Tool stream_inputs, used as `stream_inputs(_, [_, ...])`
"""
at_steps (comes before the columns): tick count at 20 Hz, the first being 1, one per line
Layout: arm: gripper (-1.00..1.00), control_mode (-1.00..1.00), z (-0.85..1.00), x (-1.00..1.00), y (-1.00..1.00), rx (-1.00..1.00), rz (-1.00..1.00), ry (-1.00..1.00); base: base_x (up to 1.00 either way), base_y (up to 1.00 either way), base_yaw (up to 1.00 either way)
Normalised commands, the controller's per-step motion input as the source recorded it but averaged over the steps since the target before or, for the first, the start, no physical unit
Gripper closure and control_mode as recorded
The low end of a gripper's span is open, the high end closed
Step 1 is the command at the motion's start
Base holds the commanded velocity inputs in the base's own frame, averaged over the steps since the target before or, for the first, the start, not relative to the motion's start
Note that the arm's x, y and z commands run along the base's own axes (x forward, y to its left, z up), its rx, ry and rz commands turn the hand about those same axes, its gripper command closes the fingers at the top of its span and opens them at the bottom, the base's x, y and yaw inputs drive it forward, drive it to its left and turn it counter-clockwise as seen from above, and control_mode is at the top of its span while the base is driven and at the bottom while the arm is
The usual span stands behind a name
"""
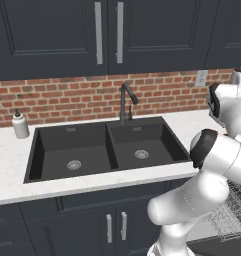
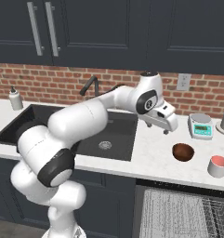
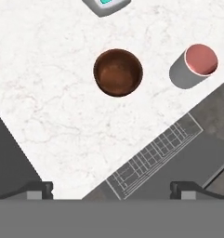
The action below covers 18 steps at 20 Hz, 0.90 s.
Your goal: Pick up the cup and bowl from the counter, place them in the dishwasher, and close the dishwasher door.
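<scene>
A brown bowl [image 2: 183,152] [image 3: 118,73] sits upright on the white counter [image 2: 155,160], right of the sink. A grey cup [image 2: 218,166] [image 3: 193,66] with a pink inside stands further right, near the counter's front edge. My gripper [image 2: 166,129] [image 3: 112,189] hangs above the counter, up and to the left of the bowl. It is open and holds nothing, its fingertips [image 3: 39,189] wide apart. Below the counter edge the dishwasher is open, its grey wire rack [image 2: 178,214] [image 3: 155,155] [image 1: 232,215] pulled out. I cannot make out the dishwasher door clearly.
A small kitchen scale [image 2: 200,125] [image 3: 106,5] stands behind the bowl by the brick wall. The black double sink [image 1: 107,147] [image 2: 104,135] with its faucet [image 1: 126,100] lies to the left. A soap bottle [image 1: 20,125] [image 2: 15,98] stands at the sink's far left corner. Dark cabinets hang overhead.
</scene>
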Motion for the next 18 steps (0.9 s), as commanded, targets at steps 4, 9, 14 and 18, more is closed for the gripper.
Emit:
stream_inputs(4, [-1.00,-1.00,-0.30,0.00,-0.05,0.00,0.04,0.04,0.00,0.00,0.00])
stream_inputs(9, [-1.00,-1.00,-0.47,0.00,-0.02,0.00,0.06,0.00,0.00,0.00,0.00])
stream_inputs(14, [-1.00,-1.00,-0.48,0.00,0.00,0.02,0.10,0.00,0.00,0.00,0.00])
stream_inputs(18, [-1.00,-1.00,-0.41,0.01,0.00,0.03,0.13,0.00,0.00,0.00,0.00])
